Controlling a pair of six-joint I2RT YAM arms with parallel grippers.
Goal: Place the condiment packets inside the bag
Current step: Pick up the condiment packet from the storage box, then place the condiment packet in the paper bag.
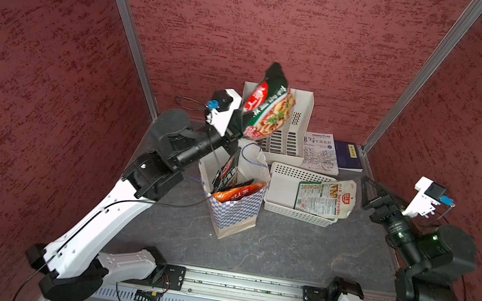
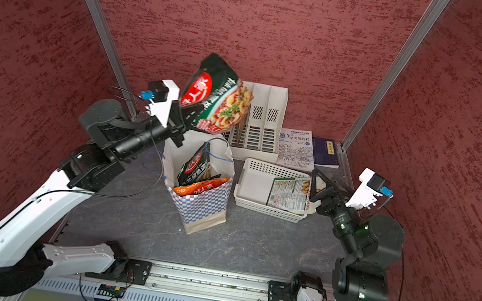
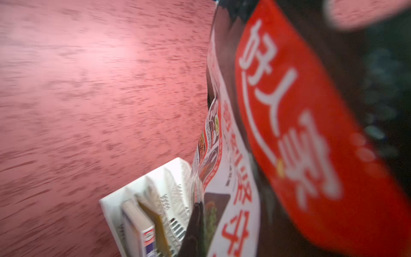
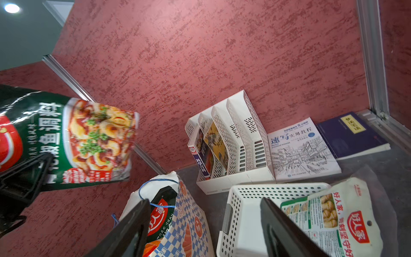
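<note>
My left end effector (image 1: 239, 125) was clamped tight on the lower edge of a green packet (image 1: 268, 110). It held the packet tilted in the air, raised near the open top of the bag (image 1: 236, 215) and not touching it. The left wrist view showed that packet's red logo on the right and the red wall on the left. The bag stood upright on the gray surface (image 1: 283, 248), between my two arms. A black packet (image 1: 226, 172) and an orange packet (image 1: 237, 191) were already inside it, their tops poking above the rim. My right end effector (image 1: 364, 191) had its fingers (image 4: 133, 224) spread wide with nothing between them. It hung just off the right end of the white basket (image 1: 285, 180), which sat just beside the bag. A white packet (image 1: 323, 197) lay in that basket, one end draped over the rim nearest that end effector. Behind the basket, against the back wall, stood a white file organizer (image 1: 298, 124) with a couple of books (image 4: 204, 151) slotted in. A sketch book (image 1: 320, 153) lay flat next to it, and a dark blue book (image 1: 349, 156) lay in the corner beyond.
</note>
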